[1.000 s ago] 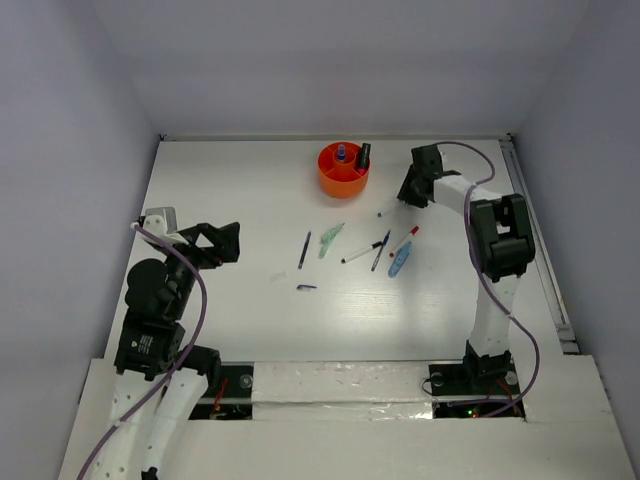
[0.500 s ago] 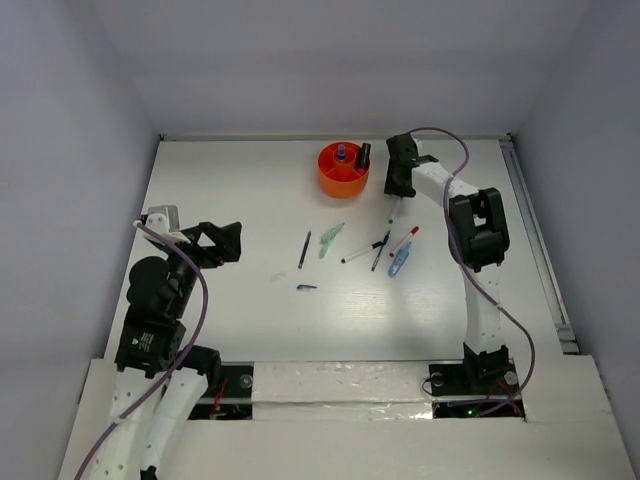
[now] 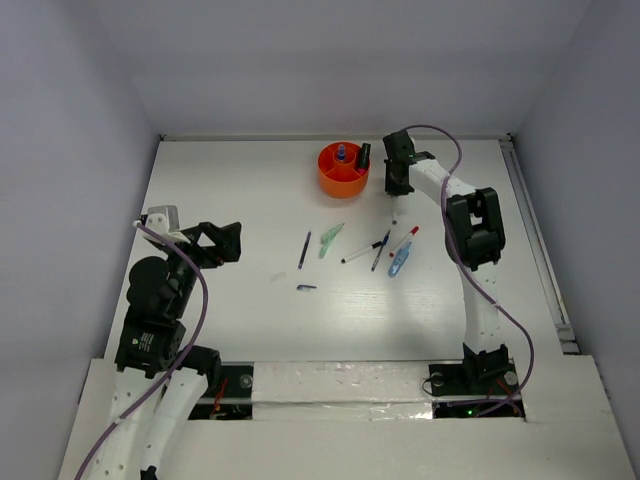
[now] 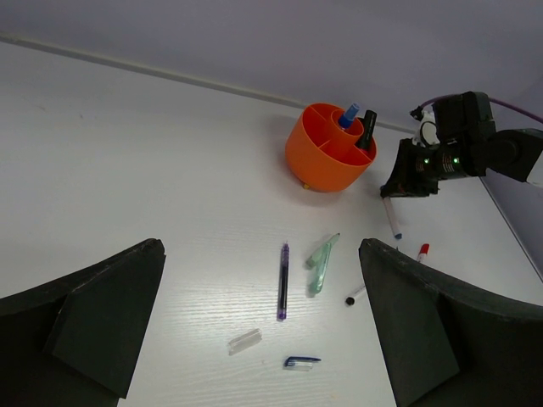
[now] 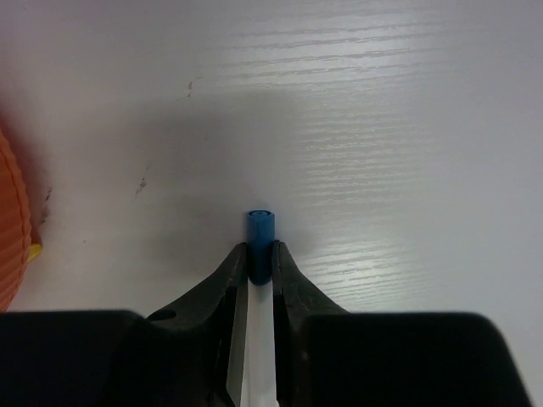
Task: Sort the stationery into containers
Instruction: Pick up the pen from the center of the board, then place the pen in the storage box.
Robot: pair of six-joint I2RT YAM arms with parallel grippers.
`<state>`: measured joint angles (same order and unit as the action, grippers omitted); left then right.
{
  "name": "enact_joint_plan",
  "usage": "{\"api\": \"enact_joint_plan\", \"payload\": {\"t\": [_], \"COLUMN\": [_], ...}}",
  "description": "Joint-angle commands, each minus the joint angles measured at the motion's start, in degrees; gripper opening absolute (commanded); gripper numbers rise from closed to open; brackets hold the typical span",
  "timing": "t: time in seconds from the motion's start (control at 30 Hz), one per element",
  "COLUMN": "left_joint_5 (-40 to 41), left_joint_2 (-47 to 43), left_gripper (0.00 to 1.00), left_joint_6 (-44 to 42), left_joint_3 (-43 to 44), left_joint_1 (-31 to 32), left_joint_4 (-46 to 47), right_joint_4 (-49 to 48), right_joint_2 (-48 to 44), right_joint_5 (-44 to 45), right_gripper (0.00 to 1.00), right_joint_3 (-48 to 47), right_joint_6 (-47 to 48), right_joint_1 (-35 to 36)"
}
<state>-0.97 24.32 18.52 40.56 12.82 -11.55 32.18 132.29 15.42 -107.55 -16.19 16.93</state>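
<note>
My right gripper (image 3: 397,180) (image 5: 260,254) is shut on a white pen with a blue cap (image 5: 260,225), held just right of the orange tub (image 3: 343,172) (image 4: 329,161), whose rim shows at the left edge of the right wrist view (image 5: 8,229). The tub holds a blue-capped bottle (image 3: 341,153) and a black marker (image 3: 364,155). On the table lie a dark blue pen (image 3: 304,250) (image 4: 282,281), a pale green pen (image 3: 330,240), a red-tipped white pen (image 3: 404,241) and a light blue pen (image 3: 400,260). My left gripper (image 3: 222,243) (image 4: 261,250) is open and empty.
A white pen with a black tip (image 3: 362,252) and another dark pen (image 3: 381,250) lie crossed mid-table. A small blue cap (image 4: 301,363) and a clear cap (image 4: 243,341) lie nearer my left gripper. Walls enclose the table at the back and sides.
My right gripper has moved left toward the orange tub with the blue-capped pen in it. The left arm has not moved.
</note>
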Motion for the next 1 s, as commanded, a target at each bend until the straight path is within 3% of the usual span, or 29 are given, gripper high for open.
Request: {"api": "enact_joint_plan", "payload": {"t": [0.0,0.13,0.3,0.5,0.57,0.8,0.97], "left_joint_5": [0.1,0.4,0.4,-0.4,-0.8,-1.8,-1.6], "left_joint_2": [0.6,0.6,1.0,2.0,2.4,4.1,4.7], "left_gripper": [0.99,0.99,0.99,0.99,0.99,0.99,0.99], "left_joint_6": [-0.2,-0.2,-0.2,-0.1,0.0,0.3,0.0], "left_joint_3": [2.2,2.1,2.0,1.9,1.9,1.9,2.0], "left_joint_1": [0.4,0.4,0.4,-0.7,-0.7,-2.4,-2.9], "left_joint_4": [1.7,1.7,2.0,2.6,2.8,3.3,3.3], "right_joint_4": [5.0,-4.8,-25.8,-41.6,-45.2,-73.6,-81.0], "right_joint_2": [2.4,-4.2,-17.5,-30.9,-32.4,-31.4,-24.7], "right_joint_5": [-0.6,0.6,-0.5,-7.8,-8.7,-4.4,-0.7], "right_gripper": [0.00,0.00,0.00,0.00,0.00,0.00,0.00], "right_joint_3": [-1.4,1.8,12.0,21.6,23.5,29.8,27.0], "right_joint_6": [3.2,5.6,5.7,0.2,-1.4,-3.8,0.1], "right_joint_1": [0.4,0.4,0.4,0.9,2.0,6.2,9.0]}}
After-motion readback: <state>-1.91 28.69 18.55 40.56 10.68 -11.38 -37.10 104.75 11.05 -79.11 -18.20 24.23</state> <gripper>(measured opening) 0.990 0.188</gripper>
